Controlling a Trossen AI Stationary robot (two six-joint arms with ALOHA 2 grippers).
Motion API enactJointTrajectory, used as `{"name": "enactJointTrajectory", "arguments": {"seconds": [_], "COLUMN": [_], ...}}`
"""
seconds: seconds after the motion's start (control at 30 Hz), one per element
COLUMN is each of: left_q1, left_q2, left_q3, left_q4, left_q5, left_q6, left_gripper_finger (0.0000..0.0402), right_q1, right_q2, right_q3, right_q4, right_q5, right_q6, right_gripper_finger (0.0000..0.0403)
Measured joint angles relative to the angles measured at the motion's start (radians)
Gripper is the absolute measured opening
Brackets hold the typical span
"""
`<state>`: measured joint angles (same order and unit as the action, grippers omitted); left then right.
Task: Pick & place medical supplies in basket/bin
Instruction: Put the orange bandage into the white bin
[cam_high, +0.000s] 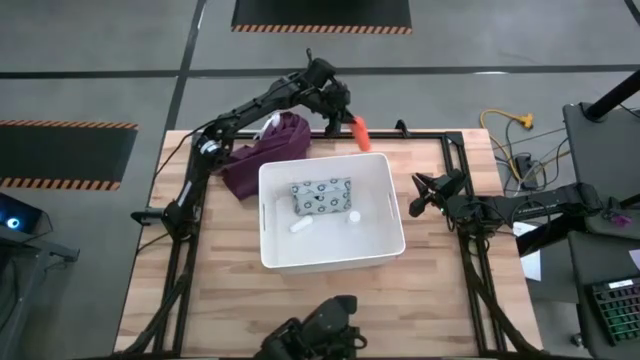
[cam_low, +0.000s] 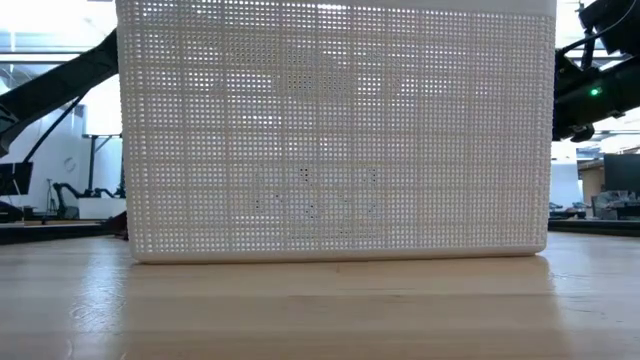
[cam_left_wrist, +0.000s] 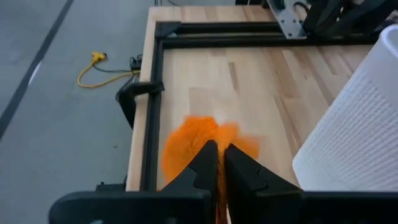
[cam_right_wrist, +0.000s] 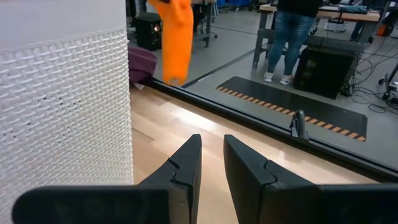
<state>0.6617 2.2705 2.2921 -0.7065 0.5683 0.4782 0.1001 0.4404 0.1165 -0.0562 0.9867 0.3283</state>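
Observation:
My left gripper (cam_high: 345, 118) is high over the table's far edge, just beyond the white tub's (cam_high: 330, 210) far right corner, and is shut on the orange cloth (cam_high: 361, 131). Three supplies lie on the tub's floor: the grey-green dotted packet (cam_high: 321, 196), the white oblong piece (cam_high: 302, 226) and the tiny white bottle (cam_high: 354, 216). My right gripper (cam_high: 420, 195) waits nearly shut, right of the tub and level with its right wall. Its wrist view shows its fingers (cam_right_wrist: 211, 155) slightly apart, with the tub wall (cam_right_wrist: 62, 93) beside them and the orange cloth hanging farther off. My left gripper (cam_left_wrist: 219, 158) pinches the orange cloth between its two fingers at the tube's upper end (cam_left_wrist: 208, 140). The fingers come at it from above. The cloth is lifted clear of the table and hangs below the fingers, its lower end (cam_right_wrist: 174, 78) free in the air.
A purple cloth (cam_high: 265, 150) lies bunched at the tub's far left corner, under my left arm. A black metal frame (cam_left_wrist: 149, 93) runs along the table's edges. In the low view the tub's near wall (cam_low: 335, 130) hides nearly everything behind it. People (cam_right_wrist: 292, 37) stand in the room beyond the table.

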Motion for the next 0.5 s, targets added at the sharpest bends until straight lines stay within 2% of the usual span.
{"name": "enactJointTrajectory", "arguments": {"seconds": [0.27,0.5], "left_q1": [0.000,0.000], "left_q2": [-0.041,-0.132], "left_q3": [0.000,0.000], "left_q4": [0.015,0.015], "left_q5": [0.001,0.001], "left_q6": [0.000,-0.022], "left_gripper_finger": [0.0000,0.0000], "right_q1": [0.000,0.000], "right_q2": [0.000,0.000], "right_q3": [-0.003,-0.003], "right_q4": [0.000,0.000], "right_q5": [0.000,0.000], "right_q6": [0.000,0.000], "right_gripper_finger": [0.0059,0.0059]}}
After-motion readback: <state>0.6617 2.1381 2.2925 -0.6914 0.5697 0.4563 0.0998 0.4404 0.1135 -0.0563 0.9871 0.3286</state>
